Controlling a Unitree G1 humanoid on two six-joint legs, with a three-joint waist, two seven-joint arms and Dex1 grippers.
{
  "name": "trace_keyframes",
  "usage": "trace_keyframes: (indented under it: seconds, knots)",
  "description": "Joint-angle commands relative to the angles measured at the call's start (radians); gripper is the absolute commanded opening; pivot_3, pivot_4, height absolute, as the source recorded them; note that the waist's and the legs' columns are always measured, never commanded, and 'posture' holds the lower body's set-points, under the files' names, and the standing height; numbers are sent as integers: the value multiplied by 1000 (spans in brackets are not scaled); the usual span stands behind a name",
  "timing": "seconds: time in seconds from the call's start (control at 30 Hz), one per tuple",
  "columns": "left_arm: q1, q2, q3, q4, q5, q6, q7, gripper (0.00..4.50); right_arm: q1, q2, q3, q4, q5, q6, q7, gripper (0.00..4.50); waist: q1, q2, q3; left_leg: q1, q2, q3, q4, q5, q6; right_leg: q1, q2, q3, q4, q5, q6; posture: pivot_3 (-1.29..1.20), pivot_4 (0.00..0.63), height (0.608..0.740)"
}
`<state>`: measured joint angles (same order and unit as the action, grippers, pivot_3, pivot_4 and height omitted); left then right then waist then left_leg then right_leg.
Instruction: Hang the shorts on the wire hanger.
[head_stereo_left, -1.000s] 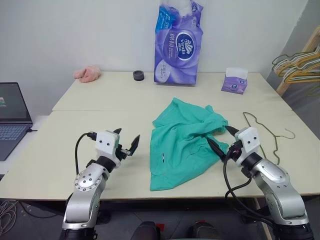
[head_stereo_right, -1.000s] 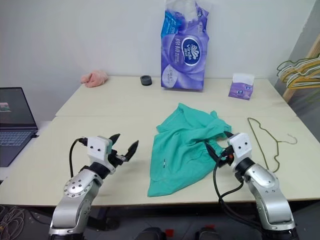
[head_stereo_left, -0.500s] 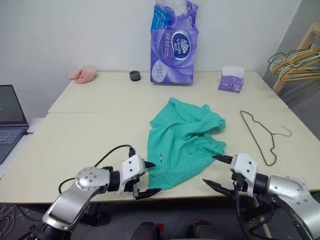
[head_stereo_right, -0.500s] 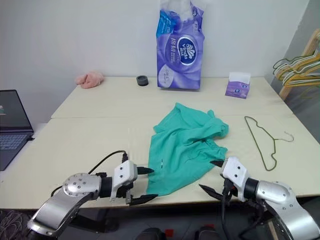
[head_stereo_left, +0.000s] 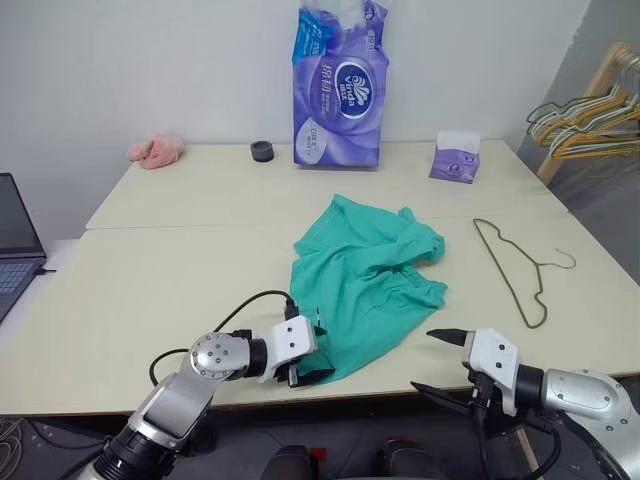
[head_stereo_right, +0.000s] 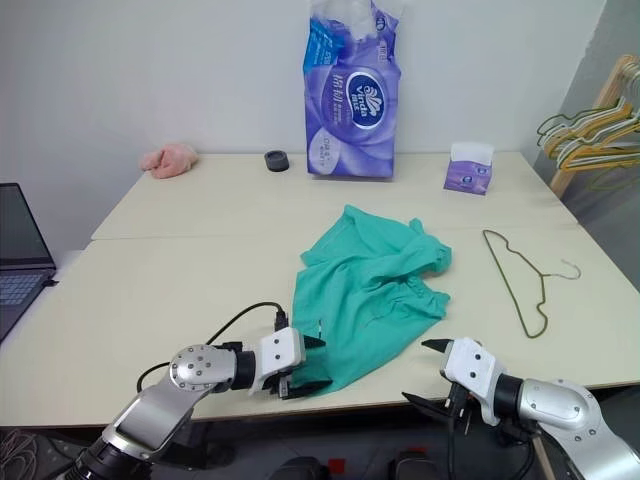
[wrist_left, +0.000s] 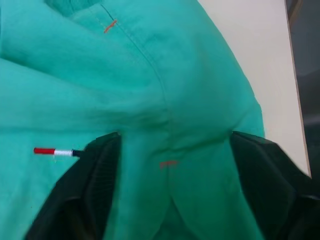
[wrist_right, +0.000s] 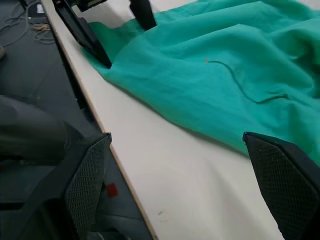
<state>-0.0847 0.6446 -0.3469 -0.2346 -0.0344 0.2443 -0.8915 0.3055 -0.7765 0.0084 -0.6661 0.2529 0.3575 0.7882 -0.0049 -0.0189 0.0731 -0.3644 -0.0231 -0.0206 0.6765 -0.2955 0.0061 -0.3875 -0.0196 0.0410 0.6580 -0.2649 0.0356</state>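
Teal-green soft cloth shorts (head_stereo_left: 365, 280) lie crumpled mid-table, thin olive-grey wire hanger (head_stereo_left: 512, 268) well apart at their right. Left gripper (head_stereo_right: 305, 365) straddles their near hem corner, fingers spread, not pinching. Right gripper (head_stereo_left: 440, 360) spread wide, empty. Cloth looks light, limp; best pinched at hem or waistband.

Both head views look forward and down from above the near edge of the table (head_stereo_left: 150, 260), the wall at twelve o'clock, and share almost the same scene. The left wrist view looks closely onto the shorts (wrist_left: 150, 75). The right wrist view skims low over the table edge, sharing that cloth.
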Motion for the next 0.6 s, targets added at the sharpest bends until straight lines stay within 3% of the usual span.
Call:
trace_keyframes:
  seconds: [0.03, 0.3, 0.43, 0.6]
  knots:
    - [-16, -10, 9, 46, 40, -36, 35, 2376, -6, 6, -39, 4, -20, -49, -15, 4500, -1, 0, 0, 0, 0, 0, 0, 0, 0, 0, 0, 0, 0, 0, 0, -79, 44, 740]
    - [-53, -66, 45, 63, -10, -20, 60, 35, -76, 3, -30, 87, -117, -134, -49, 4500, -2, 0, 0, 0, 0, 0, 0, 0, 0, 0, 0, 0, 0, 0, 0, -72, 46, 740]
    - [-83, -98, 104, 22, -99, 85, 52, 35, -131, -19, 6, 165, -247, -225, -70, 4500, -2, 0, 0, 0, 0, 0, 0, 0, 0, 0, 0, 0, 0, 0, 0, -67, 45, 740]
    - [-178, -99, 225, -46, -317, 266, -9, 35, -281, -57, 134, 336, -500, -355, -120, 4500, -6, -1, 1, 0, 0, 1, 1, 0, 0, 0, 1, 0, 1, 1, 1, -57, 44, 740]
